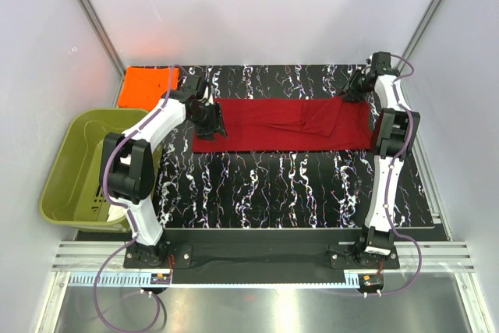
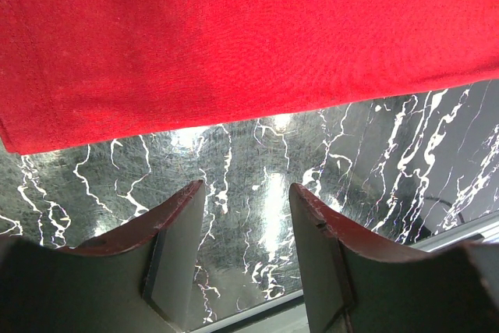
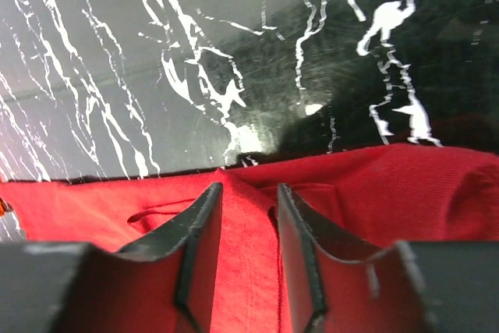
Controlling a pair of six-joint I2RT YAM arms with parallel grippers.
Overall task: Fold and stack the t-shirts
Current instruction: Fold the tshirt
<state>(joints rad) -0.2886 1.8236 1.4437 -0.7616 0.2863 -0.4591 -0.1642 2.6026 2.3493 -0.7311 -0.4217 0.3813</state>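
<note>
Two robot arms reach over a black desk [image 1: 273, 185] veined with white, seen from above. A dark red t-shirt [image 1: 288, 124] lies spread flat as a long band across the far half of the desk, with creases towards its right end. The left gripper [image 1: 212, 124] sits at the shirt's left end and the right gripper [image 1: 352, 91] at its far right corner. A bright orange t-shirt [image 1: 150, 83] lies folded at the far left corner of the desk, well apart from the red one. An olive-green tub [image 1: 78, 161] stands beside the desk on the left.

Left wrist view: the left gripper [image 2: 245, 189] has its jaws open with only bare desk [image 2: 374, 161] between them. The edge of the red t-shirt [image 2: 234, 37] lies just beyond the tips and fills the upper half of the view.

Right wrist view: the right gripper [image 3: 249, 189] has its jaws apart with a narrow gap, low over the red t-shirt [image 3: 405, 185]. Red cloth with a small fold shows in the gap. The shirt's edge lies just past the tips, with the desk [image 3: 156, 52] beyond.
</note>
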